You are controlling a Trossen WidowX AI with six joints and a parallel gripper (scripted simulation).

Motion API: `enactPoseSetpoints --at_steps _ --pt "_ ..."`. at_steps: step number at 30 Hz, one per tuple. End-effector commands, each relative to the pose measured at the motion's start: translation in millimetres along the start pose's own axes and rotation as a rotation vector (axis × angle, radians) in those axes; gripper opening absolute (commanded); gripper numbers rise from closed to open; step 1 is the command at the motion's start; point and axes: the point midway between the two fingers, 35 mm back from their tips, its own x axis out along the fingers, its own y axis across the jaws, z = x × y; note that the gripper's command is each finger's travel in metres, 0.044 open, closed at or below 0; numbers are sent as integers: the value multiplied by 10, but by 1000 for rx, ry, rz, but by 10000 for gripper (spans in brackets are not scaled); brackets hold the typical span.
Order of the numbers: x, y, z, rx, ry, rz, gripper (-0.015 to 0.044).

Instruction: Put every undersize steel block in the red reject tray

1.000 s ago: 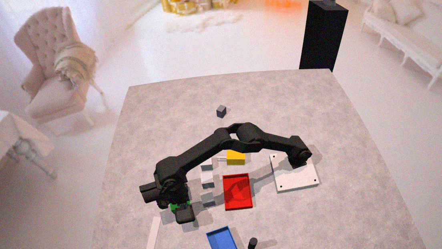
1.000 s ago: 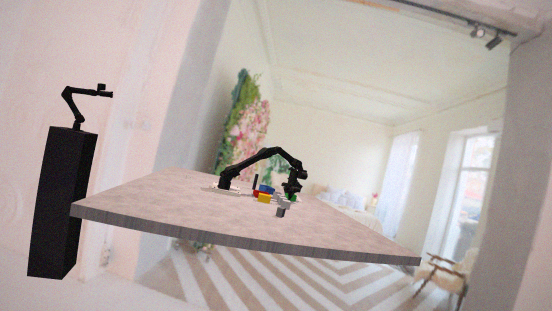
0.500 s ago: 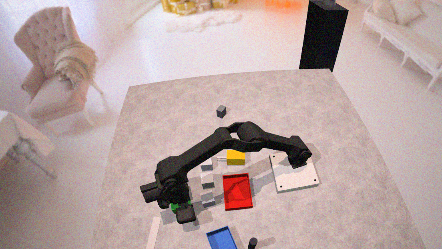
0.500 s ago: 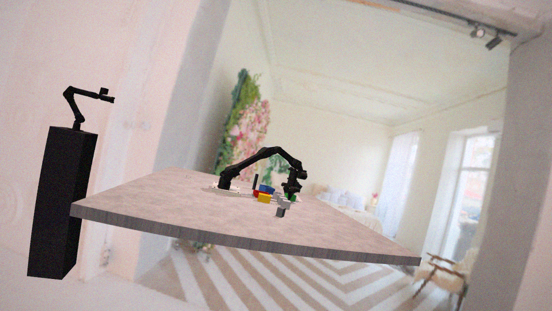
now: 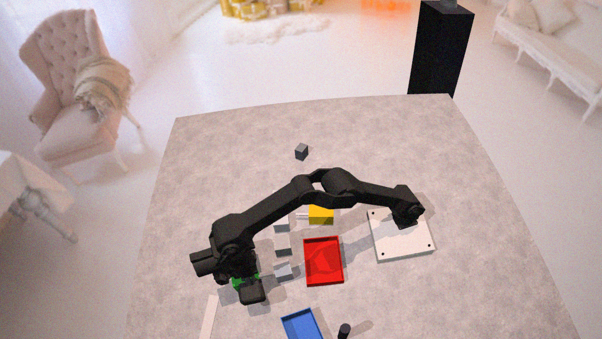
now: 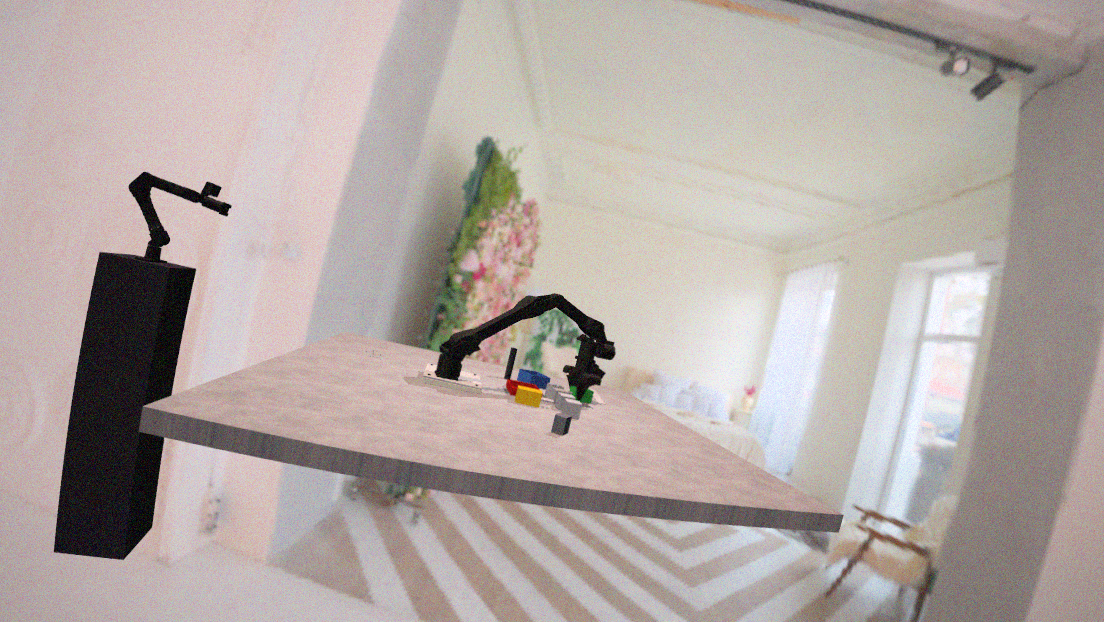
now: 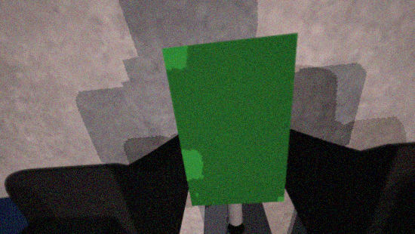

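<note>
Your gripper [image 5: 248,281] [image 6: 581,391] [image 7: 228,131] is pinching the green GO gauge [image 5: 236,283] [image 6: 585,396] [image 7: 234,121], above the table [image 5: 379,147] [image 6: 370,421] [image 7: 45,56]. In the wrist view, your gauge's pale pin [image 7: 235,214] points at the dark hole of a steel block [image 7: 254,219]; can't tell if it's inside. From you outward: nearest block [image 5: 283,271], middle block [image 5: 282,244], next block [image 5: 281,224], in a row beside the red reject tray [image 5: 313,252] [image 6: 519,384]. Yellow-handled piece [image 5: 320,213] [image 6: 528,396] near the tray; dark cube [image 5: 301,151] [image 6: 561,424] well apart.
</note>
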Motion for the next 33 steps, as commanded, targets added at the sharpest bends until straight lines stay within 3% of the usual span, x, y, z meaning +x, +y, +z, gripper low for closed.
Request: enactPoseSetpoints --at_steps 1,33 --pt "-70 0 34 -1 -19 1 0" --pt "-58 -2 -44 -1 -18 1 0"
